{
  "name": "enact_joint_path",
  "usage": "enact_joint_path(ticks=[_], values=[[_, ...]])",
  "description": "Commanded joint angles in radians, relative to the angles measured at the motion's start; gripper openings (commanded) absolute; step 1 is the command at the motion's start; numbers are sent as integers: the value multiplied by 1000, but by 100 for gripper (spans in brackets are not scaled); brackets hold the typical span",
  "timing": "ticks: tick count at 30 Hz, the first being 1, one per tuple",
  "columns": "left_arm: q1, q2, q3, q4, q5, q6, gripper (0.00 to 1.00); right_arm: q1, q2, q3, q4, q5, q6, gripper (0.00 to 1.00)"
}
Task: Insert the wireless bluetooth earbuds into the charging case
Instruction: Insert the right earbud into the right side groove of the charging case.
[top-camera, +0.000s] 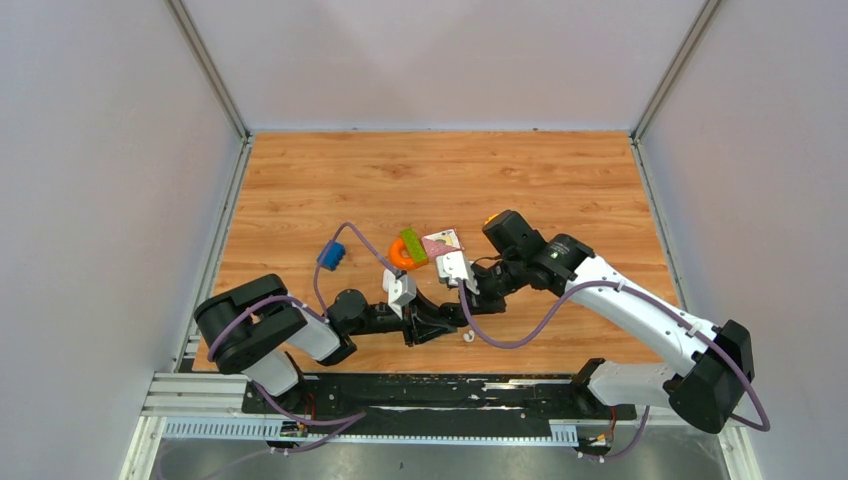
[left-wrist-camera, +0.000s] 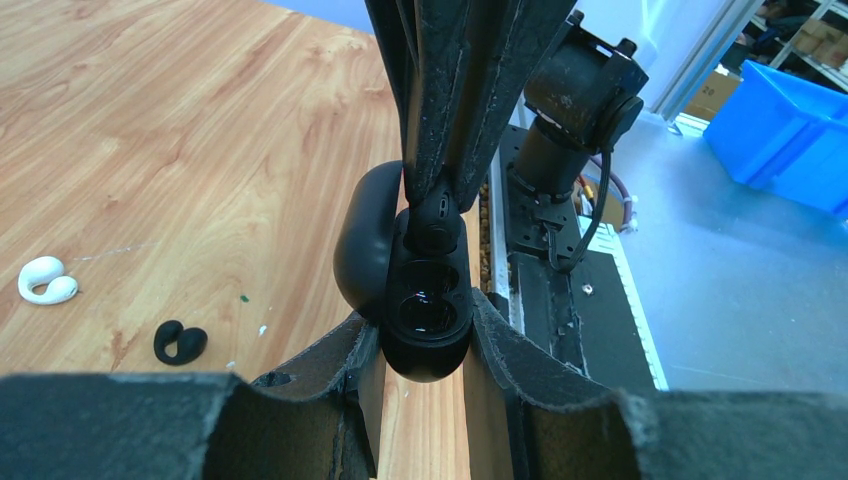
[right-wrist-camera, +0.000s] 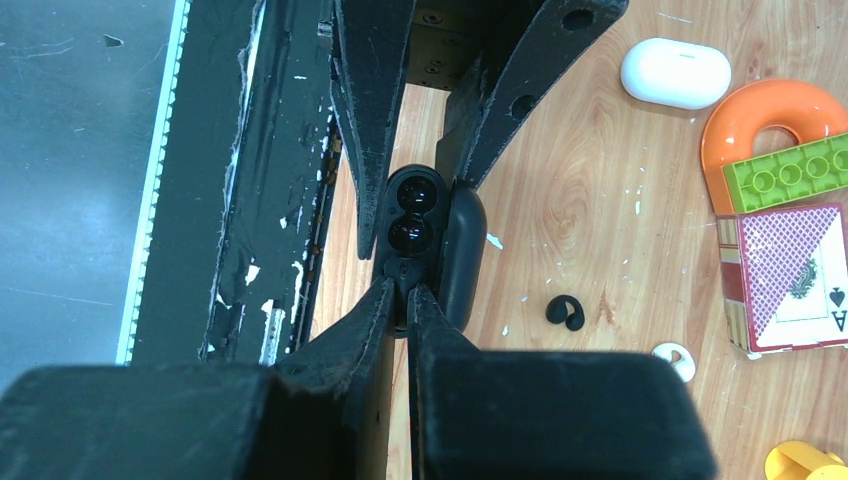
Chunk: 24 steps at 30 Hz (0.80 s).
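My left gripper (left-wrist-camera: 425, 345) is shut on the open black charging case (left-wrist-camera: 428, 318) and holds it above the table, its lid (left-wrist-camera: 362, 240) swung to the side. It also shows in the right wrist view (right-wrist-camera: 410, 212), where two dark wells face the camera. My right gripper (right-wrist-camera: 408, 292) is shut on a small black earbud (right-wrist-camera: 404, 270), pressed at the case's end. It meets the case from above in the left wrist view (left-wrist-camera: 438, 205). Another black earbud (left-wrist-camera: 180, 342) and a white earbud (left-wrist-camera: 45, 282) lie on the wood. No second white earbud shows.
A closed white case (right-wrist-camera: 675, 73) lies near an orange ring (right-wrist-camera: 765, 115), a green brick (right-wrist-camera: 790, 172) and a playing card (right-wrist-camera: 795, 275). A yellow object (right-wrist-camera: 805, 462) sits by the frame edge. A blue block (top-camera: 331, 255) lies left. The black base rail (top-camera: 430, 390) runs close below both grippers.
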Motion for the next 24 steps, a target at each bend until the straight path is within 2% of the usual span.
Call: enact_joint_path(ticks=[1, 24], values=[[-5, 3, 18, 113, -5, -1, 0, 10, -30, -4, 33, 29, 6, 0], [-5, -5, 10, 113, -29, 14, 0, 13, -13, -16, -7, 25, -18, 0]])
